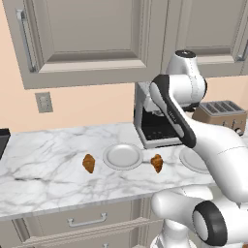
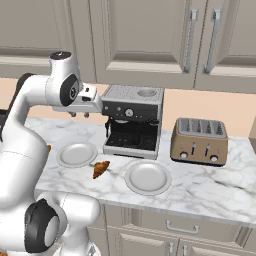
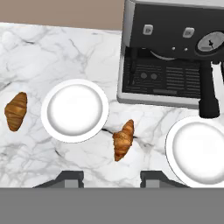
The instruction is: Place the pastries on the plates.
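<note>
The gripper (image 3: 111, 179) is held high above the marble counter (image 1: 43, 164), pointing down, with its jaws spread wide and nothing between them. Both pastries are seen lying on the bare counter. The nearer pastry (image 3: 123, 140) lies between the two plates, just beside the rim of the left plate (image 3: 75, 110) and a little apart from the right plate (image 3: 199, 153). The farther pastry (image 3: 16, 110) lies on the outer side of the left plate, close to its rim. Neither plate carries anything.

The step in hand is judged to be the reach for the nearer pastry, which sits almost directly under the open jaws. A straight descent is advised, with the jaws set across the pastry's narrow width rather than along its tapered length, so that the lumpy middle is caught. The coffee machine (image 2: 132, 120) stands just behind the plates, so the hand is best kept on the near side during the descent.
</note>
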Tool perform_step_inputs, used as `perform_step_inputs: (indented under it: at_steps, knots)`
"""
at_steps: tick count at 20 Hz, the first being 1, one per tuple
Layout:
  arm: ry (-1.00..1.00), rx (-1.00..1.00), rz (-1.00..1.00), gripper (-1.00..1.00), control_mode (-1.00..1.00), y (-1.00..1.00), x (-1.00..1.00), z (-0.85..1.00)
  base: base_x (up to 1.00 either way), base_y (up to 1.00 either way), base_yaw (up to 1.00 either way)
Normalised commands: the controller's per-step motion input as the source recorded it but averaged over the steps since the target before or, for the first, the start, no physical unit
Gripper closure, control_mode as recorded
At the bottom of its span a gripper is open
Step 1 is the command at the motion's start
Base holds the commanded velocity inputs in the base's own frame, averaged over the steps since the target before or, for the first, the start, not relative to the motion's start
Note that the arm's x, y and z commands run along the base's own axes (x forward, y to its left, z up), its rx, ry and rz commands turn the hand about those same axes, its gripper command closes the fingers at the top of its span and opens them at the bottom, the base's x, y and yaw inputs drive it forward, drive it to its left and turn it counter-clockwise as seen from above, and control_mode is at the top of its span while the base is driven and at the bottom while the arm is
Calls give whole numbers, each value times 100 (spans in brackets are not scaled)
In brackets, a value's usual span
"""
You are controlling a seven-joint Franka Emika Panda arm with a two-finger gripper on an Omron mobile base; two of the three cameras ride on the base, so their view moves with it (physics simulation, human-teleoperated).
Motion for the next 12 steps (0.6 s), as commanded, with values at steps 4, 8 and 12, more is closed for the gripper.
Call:
perform_step_inputs:
  at_steps: [4,8,12]
  knots:
    - [0,3,-1,-100,-100,2,-16,0,0,0,0]
    - [0,0,3,-100,-100,34,-55,-8,0,0,0]
    - [0,3,0,-100,-100,35,-62,-10,0,0,0]
